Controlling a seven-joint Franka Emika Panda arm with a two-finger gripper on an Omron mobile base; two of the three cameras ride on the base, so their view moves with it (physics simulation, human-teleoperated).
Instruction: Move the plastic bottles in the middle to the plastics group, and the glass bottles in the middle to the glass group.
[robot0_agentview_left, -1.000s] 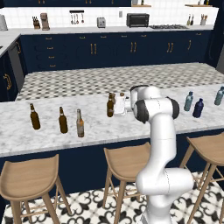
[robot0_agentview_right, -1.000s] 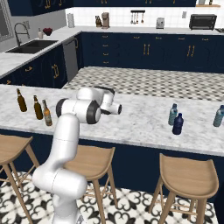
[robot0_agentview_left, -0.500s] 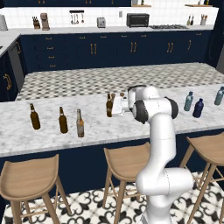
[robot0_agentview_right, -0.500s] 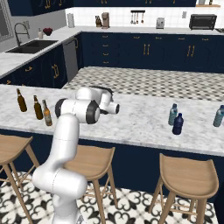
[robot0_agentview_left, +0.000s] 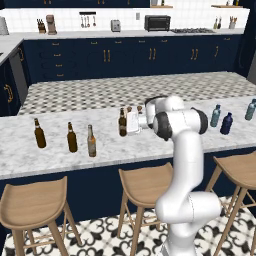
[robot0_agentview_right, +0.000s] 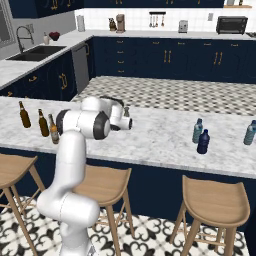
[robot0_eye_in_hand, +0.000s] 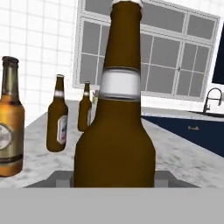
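So, nearest the base there are three wooden stools tucked under the marble bench. Over the bench, the tool is pinching the dark brown bottle low on its body. In the hand view the fingertips sit tight against both sides of that bottle. It stands upright near the middle of the bench, with two small shakers just behind it.

Bottle count on the bench is seven:
- the one in the tool
- off to the left, two dark brown beer bottles and one amber bottle in a row. The amber one is the closest of the three to the tool.
- at the right end, two teal bottles with one navy bottle standing between them, nearer the front edge

Labels: the held bottle has a plain whitish band around its neck. The amber bottle has a greyish label with a round emblem, and the two brown ones have pale body labels. The writing is too small to read on any of them.

Way at the back, there's a toaster oven on the far counter.
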